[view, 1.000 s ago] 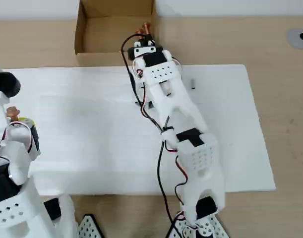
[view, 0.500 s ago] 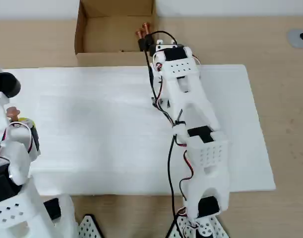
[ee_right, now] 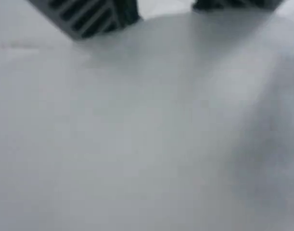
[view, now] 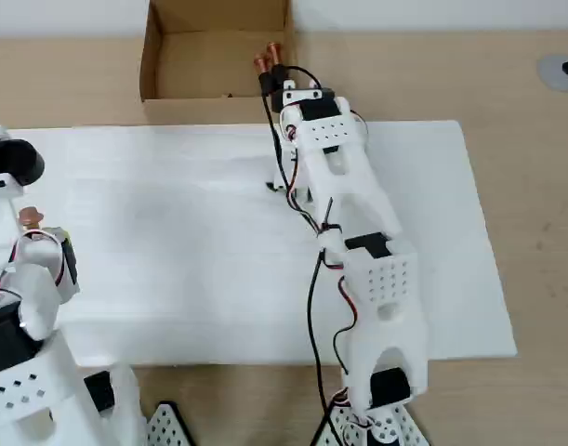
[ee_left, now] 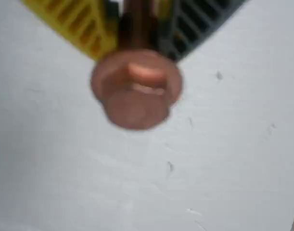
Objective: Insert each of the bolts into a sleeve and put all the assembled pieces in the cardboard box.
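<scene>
**Q:** Surface and surroundings?

**A:** One wooden bench (view: 534, 186). One white sheet (view: 172, 242) is laid over it, its far edge just beside the front wall of the cardboard box (view: 155, 65). One grey round disc (view: 558, 70) lies on bare wood, well apart from the box on its right side.

**Q:** Task pieces against each claw?

**A:** Left claw (ee_left: 137, 29): the yellow and black fingers are clamped on the shank of one copper bolt (ee_left: 135, 94). The bolt's head faces the wrist camera, over the sheet. Seen from above, this claw is well apart from the box, off its front-left corner.

Right claw (ee_right: 163, 12): the dark fingers are apart, with white sheet showing in the gap, low over the sheet. Its arm reaches toward the box's front-right corner.

Copper pieces (view: 268, 56): they stand close together at the box's right wall, just beyond the end of that arm. I cannot tell whether they sit inside the box or at its rim, or whether they are sleeved.

**Q:** Tally?

**A:**
- Box: one, open-topped.
- Bolt in a claw: one.
- Copper pieces at the box wall: two.
- Arms: two.
- Sheet: one.
- Disc: one.
</scene>
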Controlling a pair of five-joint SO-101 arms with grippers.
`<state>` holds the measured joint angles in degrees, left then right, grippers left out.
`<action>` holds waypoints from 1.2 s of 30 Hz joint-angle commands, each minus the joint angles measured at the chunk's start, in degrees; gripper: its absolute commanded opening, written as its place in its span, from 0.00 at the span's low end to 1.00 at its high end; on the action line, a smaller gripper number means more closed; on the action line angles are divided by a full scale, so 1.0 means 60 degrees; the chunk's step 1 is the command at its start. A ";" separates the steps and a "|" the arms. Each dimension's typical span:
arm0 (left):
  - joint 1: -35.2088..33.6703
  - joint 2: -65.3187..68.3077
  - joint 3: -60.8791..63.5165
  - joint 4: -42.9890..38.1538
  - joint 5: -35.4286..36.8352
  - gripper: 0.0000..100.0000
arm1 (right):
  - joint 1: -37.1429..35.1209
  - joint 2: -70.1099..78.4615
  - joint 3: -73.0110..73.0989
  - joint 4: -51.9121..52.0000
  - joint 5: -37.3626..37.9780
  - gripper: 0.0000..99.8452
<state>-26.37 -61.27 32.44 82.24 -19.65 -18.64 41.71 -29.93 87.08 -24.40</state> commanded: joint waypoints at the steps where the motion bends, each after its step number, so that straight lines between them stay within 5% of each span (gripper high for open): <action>1: -0.0059 -0.0125 -0.0044 -0.0176 -0.0015 0.01 | -0.0256 -0.0081 -0.0711 0.0088 0.0161 0.10; 7: -0.0059 -0.0125 -0.0044 -0.0176 -0.0015 0.01 | -0.0359 -0.0022 -0.2264 0.0469 0.0190 0.10; 14: -0.0059 -0.0125 -0.0029 -0.0176 -0.0015 0.01 | -0.0740 0.0842 -0.2733 0.0190 0.0454 0.23; 27: -0.0059 -0.0198 0.0938 -0.0176 -0.0015 0.01 | -0.1883 0.3377 -0.7993 0.0484 0.0440 0.23; 36: -0.0059 -0.0198 0.0923 0.0176 0.0190 0.01 | -0.1868 0.3568 -0.8667 0.0366 0.0440 0.23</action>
<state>-26.37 -61.54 38.33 82.86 -19.47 -29.45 63.60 -78.81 90.95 -22.37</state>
